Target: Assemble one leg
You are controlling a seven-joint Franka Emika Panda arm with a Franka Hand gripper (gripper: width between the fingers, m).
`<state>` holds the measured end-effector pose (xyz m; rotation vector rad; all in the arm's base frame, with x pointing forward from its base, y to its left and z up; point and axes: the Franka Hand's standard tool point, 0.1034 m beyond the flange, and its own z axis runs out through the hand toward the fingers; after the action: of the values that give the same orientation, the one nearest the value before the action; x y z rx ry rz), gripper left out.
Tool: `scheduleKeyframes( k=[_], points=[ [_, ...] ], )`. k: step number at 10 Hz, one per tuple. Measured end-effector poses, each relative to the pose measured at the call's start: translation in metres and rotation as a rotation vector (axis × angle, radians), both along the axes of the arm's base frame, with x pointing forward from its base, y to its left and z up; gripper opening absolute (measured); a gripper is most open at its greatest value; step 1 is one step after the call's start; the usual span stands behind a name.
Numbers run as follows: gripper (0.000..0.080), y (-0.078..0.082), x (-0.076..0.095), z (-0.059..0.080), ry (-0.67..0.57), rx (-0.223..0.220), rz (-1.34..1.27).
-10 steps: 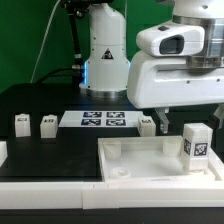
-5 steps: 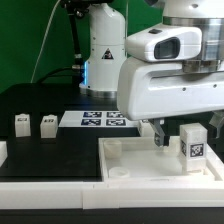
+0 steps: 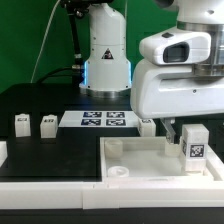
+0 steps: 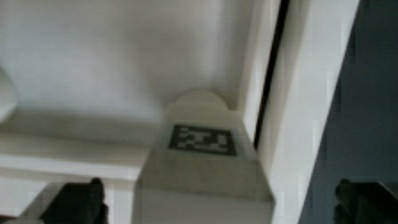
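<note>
Black table (image 3: 60, 150), upright leg (image 3: 194, 143) centred below end effector (image 4: 217, 200), jaws wide apart, gripping nothing.

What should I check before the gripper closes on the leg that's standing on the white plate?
1. The gripper is open: ok, its fingertips stand wide apart.
2. The leg sits between the fingers: ok, the wrist view shows a gap on each side.
3. The leg is upright on the plate: ok.
4. The fingers are low enough for a firm hold: cannot tell, since the exterior view hides the far one behind the leg.
5. The spare legs are out of the way: ok, they stand on the black table at the exterior view's left and behind the white plate.
</note>
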<state>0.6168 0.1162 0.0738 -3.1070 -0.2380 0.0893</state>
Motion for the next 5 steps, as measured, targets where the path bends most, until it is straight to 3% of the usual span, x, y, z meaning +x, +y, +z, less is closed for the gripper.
scheduleKeyframes(
  k=[4,5],
  points=[
    [0.0649,-0.0072,-0.0029,-0.0041,0.005,-0.001,-0.004],
    [0.0523,-0.007,-0.0031,-0.0045,0.006,-0.001,-0.004]
  ],
)
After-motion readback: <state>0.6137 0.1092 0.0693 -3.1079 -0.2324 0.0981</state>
